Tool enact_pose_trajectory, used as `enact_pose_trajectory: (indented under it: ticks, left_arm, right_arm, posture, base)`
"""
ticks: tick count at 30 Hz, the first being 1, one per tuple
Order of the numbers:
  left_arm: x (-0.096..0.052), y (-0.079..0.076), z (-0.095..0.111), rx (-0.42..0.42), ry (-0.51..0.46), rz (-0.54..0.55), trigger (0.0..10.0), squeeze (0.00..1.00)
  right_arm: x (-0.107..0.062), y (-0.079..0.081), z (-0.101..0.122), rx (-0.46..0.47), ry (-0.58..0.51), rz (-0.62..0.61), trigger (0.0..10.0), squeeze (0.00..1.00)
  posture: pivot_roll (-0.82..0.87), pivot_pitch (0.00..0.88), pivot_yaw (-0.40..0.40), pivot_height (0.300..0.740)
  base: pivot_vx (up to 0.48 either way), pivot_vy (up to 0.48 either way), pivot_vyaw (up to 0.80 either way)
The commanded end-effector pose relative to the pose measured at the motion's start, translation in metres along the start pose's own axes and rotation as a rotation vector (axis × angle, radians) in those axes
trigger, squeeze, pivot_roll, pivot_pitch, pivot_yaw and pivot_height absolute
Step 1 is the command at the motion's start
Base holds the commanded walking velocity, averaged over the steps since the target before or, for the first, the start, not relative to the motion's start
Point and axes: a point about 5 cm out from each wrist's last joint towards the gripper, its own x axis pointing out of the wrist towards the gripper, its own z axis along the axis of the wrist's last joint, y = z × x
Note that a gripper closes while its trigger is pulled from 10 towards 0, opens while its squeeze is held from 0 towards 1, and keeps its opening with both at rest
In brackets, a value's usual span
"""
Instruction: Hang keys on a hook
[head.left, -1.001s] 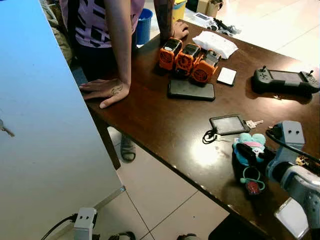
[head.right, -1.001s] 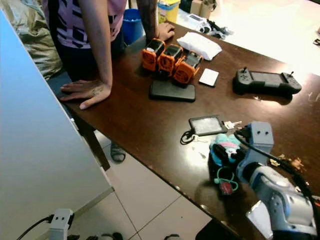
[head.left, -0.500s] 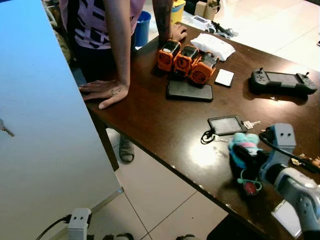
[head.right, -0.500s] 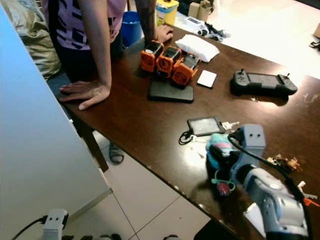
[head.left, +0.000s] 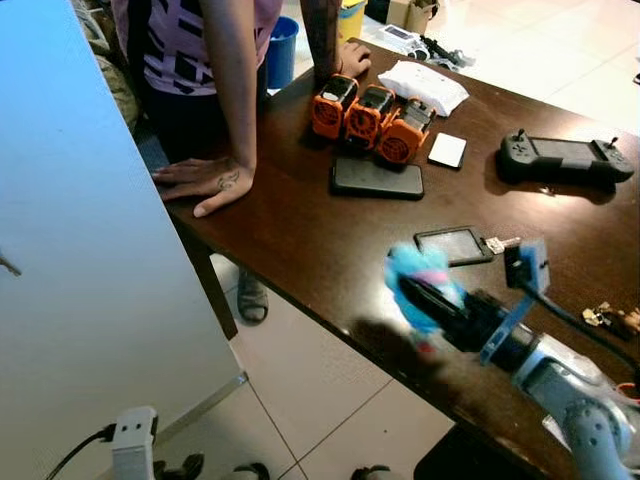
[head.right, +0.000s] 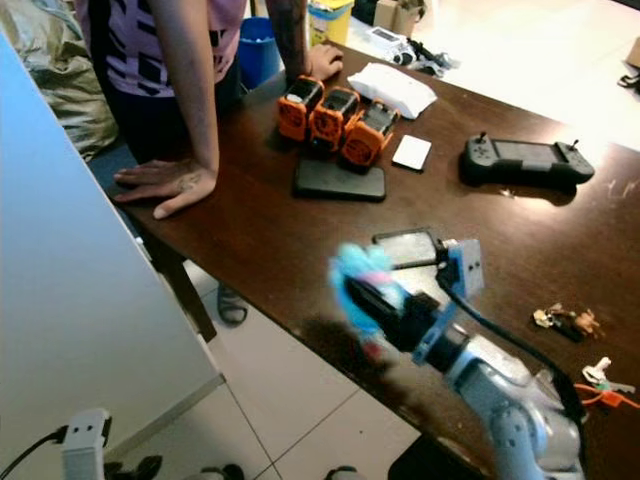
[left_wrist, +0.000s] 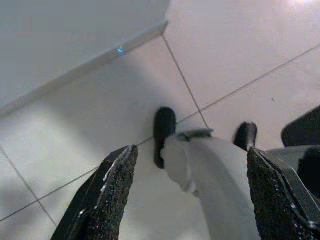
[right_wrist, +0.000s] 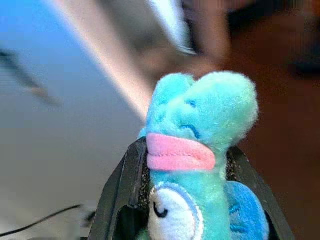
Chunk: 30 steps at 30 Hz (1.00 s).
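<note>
Now the right claw grips a blue plush keychain between its closed fingers, raised above the near edge of the dark counter. Down by the floor tiles, the left claw hangs with fingers spread wide, holding nothing.

No text, label, brand or number can be read on anything here.

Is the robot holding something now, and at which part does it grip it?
Yes. The right gripper is shut on the blue plush keychain, its black fingers pressing the toy's soft body from both sides. The left gripper is open and holds nothing.
</note>
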Motion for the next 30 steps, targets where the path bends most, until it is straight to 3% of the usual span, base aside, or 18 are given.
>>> enact_pose_trajectory:
  ticks: [1,7,8,10,11,12,24,30]
  left_arm:
    - [-0.006,0.006,-0.014,-0.028,0.044,0.024,10.0,0.0]
    - [-0.008,0.01,-0.015,-0.036,0.039,0.036,10.0,0.0]
    - [-0.009,0.013,-0.012,-0.05,0.017,0.046,10.0,0.0]
    - [-0.009,0.013,-0.012,-0.05,0.017,0.046,10.0,0.0]
    - [-0.009,0.014,-0.011,-0.057,0.002,0.05,10.0,0.0]
    - [-0.009,0.015,-0.009,-0.06,-0.011,0.048,10.0,0.0]
    - [-0.005,0.008,0.002,-0.043,-0.054,0.006,10.0,0.0]
    - [0.002,-0.006,0.028,-0.006,-0.159,-0.105,10.0,0.0]
  right_arm:
    - [0.0,0.003,-0.004,0.019,-0.001,0.029,0.0,0.0]
    - [0.007,-0.002,-0.007,0.007,0.008,0.014,0.0,0.0]
    - [0.011,-0.011,-0.008,-0.006,0.001,-0.046,3.2,0.0]
    - [0.011,-0.011,-0.008,-0.006,0.001,-0.046,3.2,0.0]
    - [0.013,-0.014,-0.007,-0.011,-0.007,-0.072,8.7,0.0]
    - [0.015,-0.017,-0.006,-0.009,-0.024,-0.093,10.0,0.0]
    - [0.021,-0.018,-0.004,0.003,-0.06,-0.111,10.0,0.0]
    - [0.034,-0.013,-0.009,-0.014,-0.086,-0.083,10.0,0.0]
  posture:
    - [-0.06,0.089,0.075,0.74]
    - [-0.05,0.08,0.069,0.74]
    - [-0.04,0.072,0.065,0.74]
    - [-0.04,0.072,0.065,0.74]
    - [-0.04,0.072,0.065,0.74]
    - [-0.04,0.071,0.064,0.74]
    - [-0.03,0.076,0.065,0.74]
    - [-0.02,0.079,0.064,0.74]
  base:
    - [-0.48,0.0,0.0]
    - [-0.48,0.0,0.0]
    - [-0.266,0.0,0.0]
    - [-0.266,0.0,0.0]
    - [0.0,0.0,0.0]
    - [0.0,0.0,0.0]
    - [0.0,0.0,0.0]
    - [0.0,0.0,0.0]
